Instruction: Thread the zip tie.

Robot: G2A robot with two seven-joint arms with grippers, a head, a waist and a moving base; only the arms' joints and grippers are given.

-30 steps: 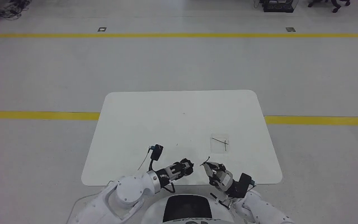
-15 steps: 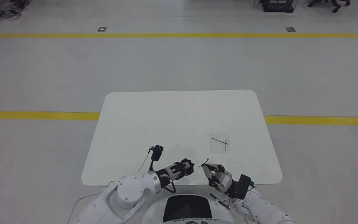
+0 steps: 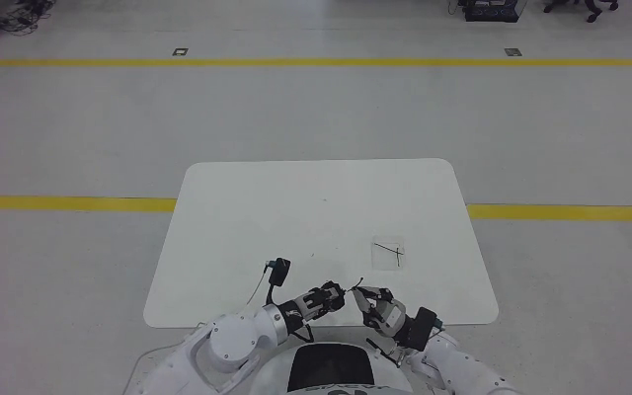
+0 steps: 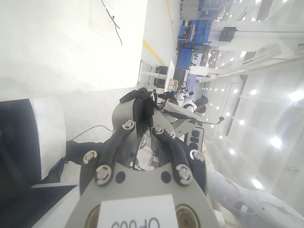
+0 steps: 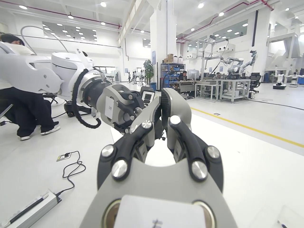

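Your left gripper sits just beside right gripper, tips pointed toward each other. Fingers pressed together on both. Forearms angle inward behind grippers, wrists roughly level, elbows tucked back.

A thin black tie is held up over the near edge of the tabletop, pinched between the closed left hand and right hand. A short end pokes out toward the tabletop's middle. Two more black ties lie flat and crossed, farther right.
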